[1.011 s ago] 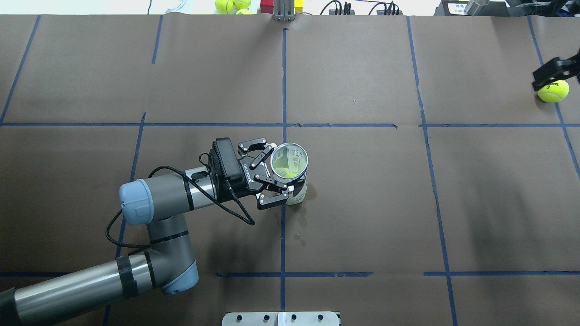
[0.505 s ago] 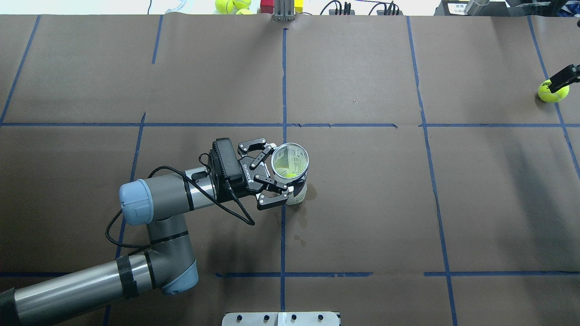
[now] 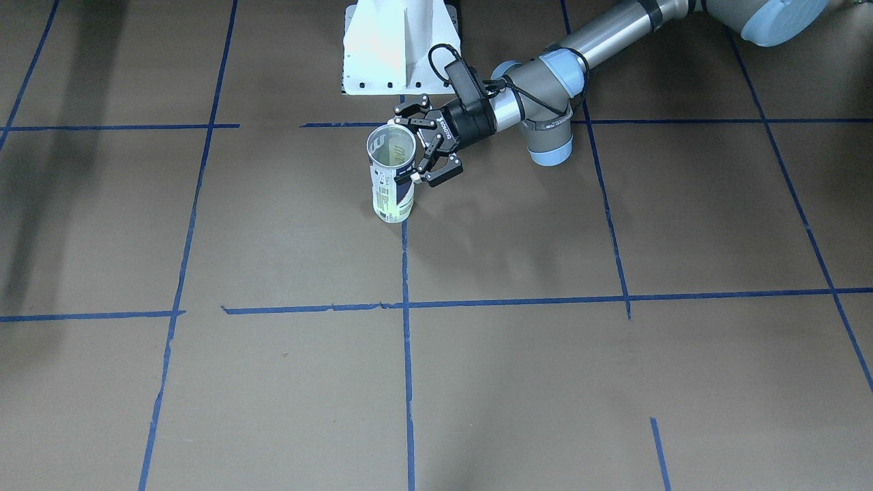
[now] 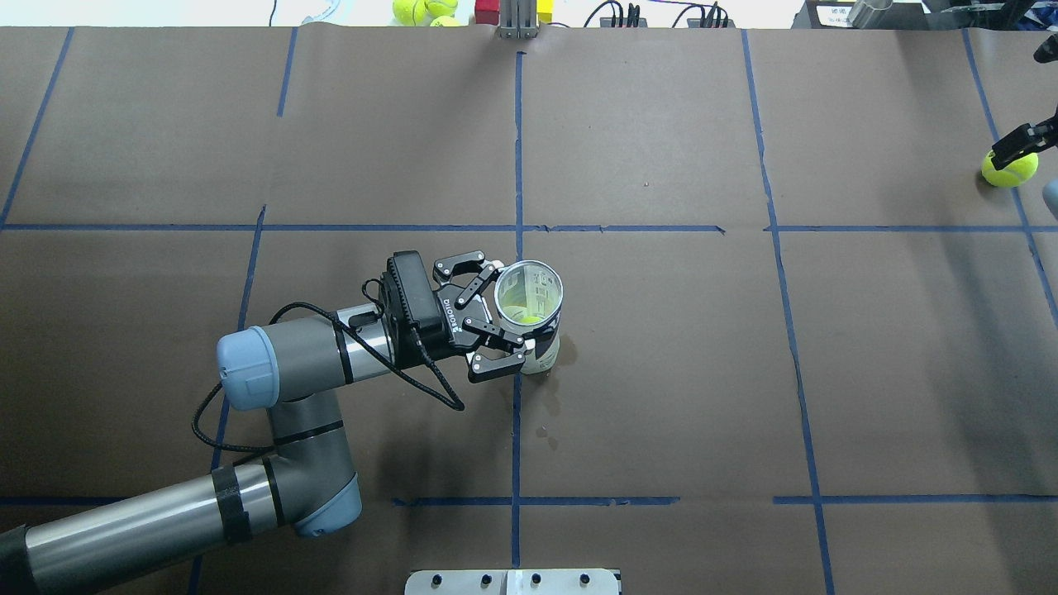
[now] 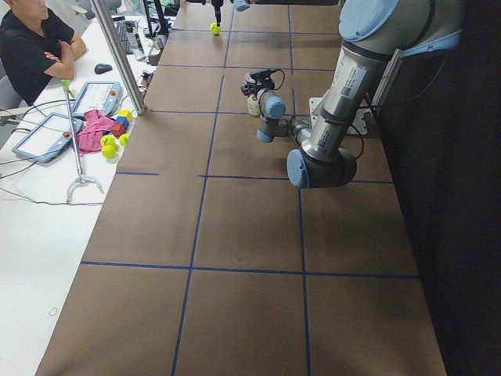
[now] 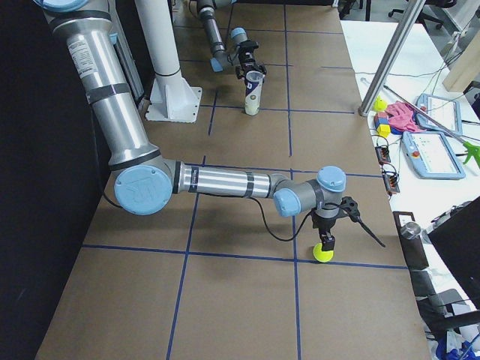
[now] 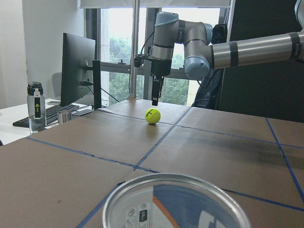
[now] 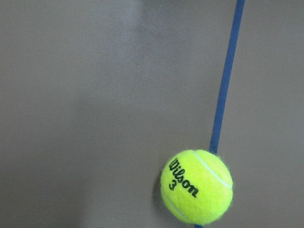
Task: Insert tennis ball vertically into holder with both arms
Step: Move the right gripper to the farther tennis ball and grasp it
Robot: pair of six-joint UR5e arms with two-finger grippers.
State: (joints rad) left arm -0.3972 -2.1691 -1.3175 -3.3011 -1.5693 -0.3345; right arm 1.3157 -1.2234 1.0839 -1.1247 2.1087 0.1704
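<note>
Now the left hand clasps the upright holder, tennis ball well apart.

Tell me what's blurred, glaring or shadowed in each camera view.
Left wrist view: the rim of the holder, up close, is blurred, the far tennis ball sharp, the windows blown out. Right wrist view: the ball's print is crisp, with a faint shadow at its left. Front-facing view: the white robot base glares; soft shadows lie at the left.

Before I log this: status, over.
Left gripper: jaws shut on upright holder. Right gripper: jaws open over tennis ball on table. Nothing seen between them.
</note>
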